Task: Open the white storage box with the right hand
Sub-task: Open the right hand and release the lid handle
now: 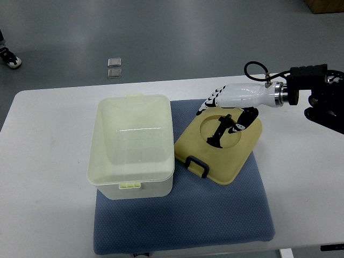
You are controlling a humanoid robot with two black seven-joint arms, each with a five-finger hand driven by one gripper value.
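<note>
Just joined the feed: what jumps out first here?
The white storage box stands open on the blue mat, left of centre. Its yellowish lid lies tilted beside it on the right. The right hand reaches over the lid from the right edge, its fingers at the lid's back-left edge, only the thumb over the round recess.

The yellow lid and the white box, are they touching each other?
Touching. The top view shows the lid leaning with its left edge against the box wall.

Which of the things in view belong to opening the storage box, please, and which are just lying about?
Job:
box, open
lid, off, tilted beside the box
right hand, on the lid

Lying about:
blue mat
table
two small clear packets on the floor
left hand at the left edge
</note>
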